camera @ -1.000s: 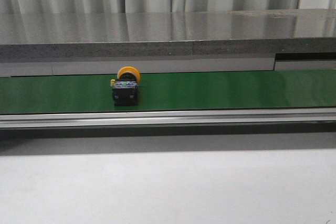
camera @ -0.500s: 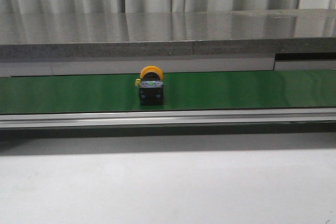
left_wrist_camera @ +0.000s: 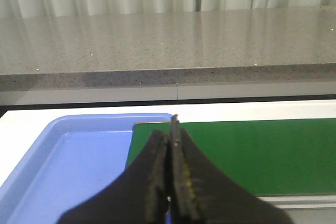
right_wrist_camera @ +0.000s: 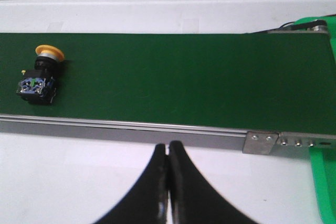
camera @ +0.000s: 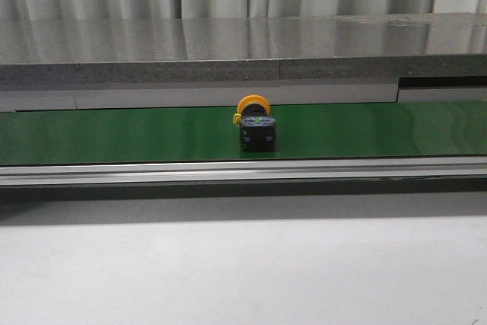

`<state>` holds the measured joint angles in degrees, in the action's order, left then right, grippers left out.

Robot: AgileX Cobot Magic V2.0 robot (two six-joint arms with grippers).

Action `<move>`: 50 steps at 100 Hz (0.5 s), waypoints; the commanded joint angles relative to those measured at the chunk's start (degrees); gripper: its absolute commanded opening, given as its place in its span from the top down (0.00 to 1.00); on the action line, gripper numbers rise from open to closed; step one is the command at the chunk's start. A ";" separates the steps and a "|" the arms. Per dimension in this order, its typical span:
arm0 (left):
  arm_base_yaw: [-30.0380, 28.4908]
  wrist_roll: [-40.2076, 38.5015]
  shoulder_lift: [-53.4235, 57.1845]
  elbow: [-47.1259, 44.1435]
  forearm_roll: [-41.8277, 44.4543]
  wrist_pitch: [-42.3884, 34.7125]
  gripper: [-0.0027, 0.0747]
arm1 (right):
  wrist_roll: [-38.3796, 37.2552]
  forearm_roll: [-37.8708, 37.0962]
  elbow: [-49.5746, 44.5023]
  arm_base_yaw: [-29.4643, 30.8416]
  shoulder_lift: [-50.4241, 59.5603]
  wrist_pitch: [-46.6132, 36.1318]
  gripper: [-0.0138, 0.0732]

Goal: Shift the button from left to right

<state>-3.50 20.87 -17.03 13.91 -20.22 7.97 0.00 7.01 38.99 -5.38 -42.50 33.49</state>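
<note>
Moved: button (camera: 256, 127) has travelled rightward along the green belt (camera: 380, 131) over the last second, from left of centre to about mid-frame in the front view; no gripper touched it.
Left gripper (left_wrist_camera: 171, 171): fingers pressed together, grasping nothing; it hangs at the belt's left end, above the edge of a blue tray (left_wrist_camera: 63, 166).
Right gripper (right_wrist_camera: 168, 182): fingers pressed together, grasping nothing; it hangs over the white table (right_wrist_camera: 79, 177) on the near side of the belt.
Button, position: lying on its side on the belt, yellow cap toward the far edge, black body toward the near rail (camera: 228, 171); well to the left of the right gripper.
Task standing: judged underway; the belt appears to be carrying the button toward the right arm's reach.
Next need: probably opening the right gripper to meet the button.
</note>
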 commanded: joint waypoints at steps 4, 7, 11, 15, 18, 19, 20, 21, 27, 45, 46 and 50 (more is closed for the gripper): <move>0.43 -0.21 -0.47 1.55 -0.61 -4.67 0.99 | 0.00 1.35 2.11 0.25 -1.65 -3.07 0.92; 0.43 -0.21 -0.47 1.55 -0.61 -4.67 0.99 | 0.00 1.44 2.11 0.25 -1.99 -3.07 0.92; 0.43 -0.21 -0.47 1.55 -0.61 -4.67 0.99 | 0.00 1.49 2.11 0.25 -2.29 -3.01 0.92; 0.43 -0.21 -0.47 1.55 -0.61 -4.67 0.99 | 0.00 1.49 2.11 0.25 -2.59 -2.93 0.92; 0.43 -0.21 -0.47 1.55 -0.61 -4.67 0.99 | 0.00 1.49 2.11 0.25 -2.66 -2.88 0.91; 0.43 -0.21 -0.47 1.55 -0.61 -4.67 0.99 | 0.00 1.49 2.11 0.25 -2.67 -2.77 0.91; 0.43 -0.21 -0.47 1.55 -0.61 -4.67 0.99 | 0.00 1.49 2.11 0.25 -2.80 -2.75 0.90; 0.43 -0.21 -0.47 1.55 -0.61 -4.67 0.99 | 0.00 1.49 2.11 0.25 -2.86 -2.75 0.89; 0.43 -0.21 -0.47 1.55 -0.61 -4.67 0.99 | 0.00 1.49 2.11 0.25 -2.94 -2.63 0.81; 0.43 -0.21 -0.47 1.55 -0.61 -4.67 0.99 | 0.00 1.49 2.11 0.25 -2.99 -2.58 0.36; 0.43 -0.21 -0.47 1.55 -0.61 -4.67 0.99 | 0.00 1.49 2.11 0.25 -2.99 -2.65 0.32; 0.43 -0.21 -0.47 1.55 -0.61 -4.67 0.99 | 0.00 1.49 2.11 0.25 -2.99 -2.98 0.23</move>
<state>-3.50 20.98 -17.03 13.91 -20.22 7.97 0.00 7.97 38.99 -5.38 -45.39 34.03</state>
